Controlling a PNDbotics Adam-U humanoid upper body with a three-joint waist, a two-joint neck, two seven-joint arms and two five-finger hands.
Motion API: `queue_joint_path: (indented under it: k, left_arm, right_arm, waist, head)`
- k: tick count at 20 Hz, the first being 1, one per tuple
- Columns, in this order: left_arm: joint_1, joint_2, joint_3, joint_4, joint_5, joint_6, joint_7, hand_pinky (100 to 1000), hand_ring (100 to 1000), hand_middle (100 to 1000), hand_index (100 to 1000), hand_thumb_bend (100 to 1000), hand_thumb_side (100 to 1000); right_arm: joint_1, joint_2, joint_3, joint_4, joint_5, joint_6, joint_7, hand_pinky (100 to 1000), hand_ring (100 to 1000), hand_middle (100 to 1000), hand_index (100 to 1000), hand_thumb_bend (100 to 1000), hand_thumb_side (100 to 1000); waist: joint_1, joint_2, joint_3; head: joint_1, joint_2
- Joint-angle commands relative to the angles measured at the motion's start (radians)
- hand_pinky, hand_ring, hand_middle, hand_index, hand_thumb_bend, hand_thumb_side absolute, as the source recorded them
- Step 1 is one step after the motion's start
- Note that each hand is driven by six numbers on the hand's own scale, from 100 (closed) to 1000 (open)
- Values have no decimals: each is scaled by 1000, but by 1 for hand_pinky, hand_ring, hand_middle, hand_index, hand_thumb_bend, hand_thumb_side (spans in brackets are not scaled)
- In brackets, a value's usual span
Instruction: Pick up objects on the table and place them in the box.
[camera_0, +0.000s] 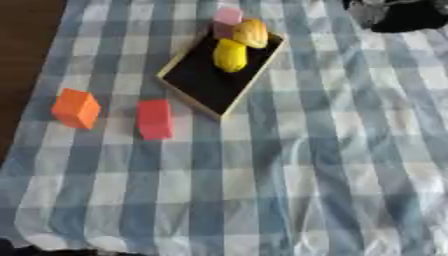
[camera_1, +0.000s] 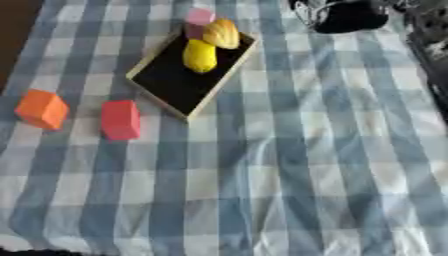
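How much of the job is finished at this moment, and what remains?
Done: a yellow piece and an orange-yellow piece lie in the box, and a pink block sits at its far corner. In hand: nothing; a robot hand is in view at the top right. Left: the orange block and the red block lie on the checked cloth.

In the tray (camera_0: 197, 82), a yellow piece and a bread roll at its far end, a block (camera_0: 227, 17) just behind, two blocks (camera_0: 156, 119) left on the worktop (camera_0: 332, 165).
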Motion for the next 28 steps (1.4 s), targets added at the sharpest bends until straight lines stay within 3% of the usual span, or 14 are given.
queue_joint_path:
  k: [1,5,9,12,23,28]
  left_arm:
    - [-58,130,-53,83,-88,-77,-91,868,867,774,909,347,230]
    - [-137,162,-114,177,-170,-130,-189,892,887,790,920,522,242]
    - [-215,120,-160,272,-229,-160,-279,905,894,791,917,606,100]
    - [-263,82,-197,343,-249,-188,-333,911,896,787,909,630,100]
    - [-405,-75,-318,513,-195,-230,-548,916,906,791,910,530,100]
    - [-445,-118,-338,555,-176,-236,-633,917,909,793,905,524,100]
  right_arm:
    - [20,-71,-65,-45,-30,5,-58,942,1000,808,933,100,100]
    - [60,-93,-114,-46,-37,0,-126,941,1000,802,927,100,100]
    - [77,-90,-127,-47,-44,13,-154,939,1000,797,920,100,100]
    - [77,-81,-124,-47,-47,19,-156,938,1000,793,916,100,100]
    - [65,-43,-123,-47,-60,59,-155,934,1000,778,908,100,117]
    - [61,-25,-124,-47,-64,80,-153,933,1000,771,906,100,209]
  waist:
    - [16,-20,-6]
    - [18,-21,-22]
    - [20,-24,-30]
    - [23,-26,-32]
    - [28,-25,-41]
    - [33,-22,-44]
  head:
    - [12,4]
    - [30,4]
    - [37,4]
    - [38,4]
    - [53,4]
    - [59,4]
